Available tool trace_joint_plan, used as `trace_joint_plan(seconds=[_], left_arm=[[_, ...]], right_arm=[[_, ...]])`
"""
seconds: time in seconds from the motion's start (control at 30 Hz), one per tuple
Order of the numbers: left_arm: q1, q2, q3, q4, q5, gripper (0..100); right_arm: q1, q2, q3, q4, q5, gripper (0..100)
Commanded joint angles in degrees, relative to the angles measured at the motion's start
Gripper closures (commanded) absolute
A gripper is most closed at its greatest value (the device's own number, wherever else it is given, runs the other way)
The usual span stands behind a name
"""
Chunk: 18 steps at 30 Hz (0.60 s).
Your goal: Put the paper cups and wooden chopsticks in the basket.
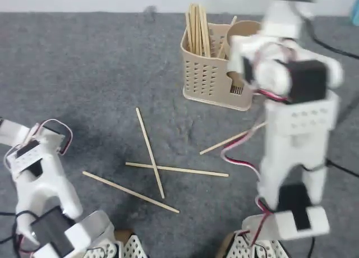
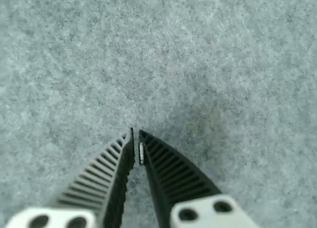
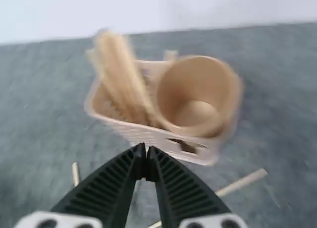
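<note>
Basket (image 1: 210, 78), at back of surface (image 1: 84, 73): already holding one paper cup (image 1: 247, 29) and a chopstick bundle (image 1: 197, 28). Four loose chopsticks (image 1: 176, 170) lying mid-surface, awaiting pickup. Left claw (image 2: 134, 139) closed, empty, hanging over bare surface; right claw (image 3: 146, 151) closed, empty, facing basket.

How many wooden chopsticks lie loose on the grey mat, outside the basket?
4. Three thin wooden chopsticks cluster mid-mat: one steep, one level, one slanting. The fourth lies near the beige slotted plastic basket, partly behind the right arm that may hide others.
</note>
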Motion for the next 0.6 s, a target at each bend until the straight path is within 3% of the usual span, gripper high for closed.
trace_joint_plan(seconds=[0.0,0.23,0.4,0.57], left_arm=[[-0.1,-0.1,-2.2,0.1,-1.4,99],[0.7,-0.1,-2.0,0.2,-1.6,99],[0.7,-0.1,-2.0,0.3,-1.6,99],[0.7,-0.1,-2.0,0.3,-1.6,99]], right_arm=[[5.8,-7.9,11.2,2.5,-2.2,99.2],[17.6,-14.4,35.6,-3.4,-7.3,99.2],[24.2,-12.7,50.8,-15.4,-7.9,99.2],[25.9,-6.7,59.9,-28.4,-8.6,99.2]])
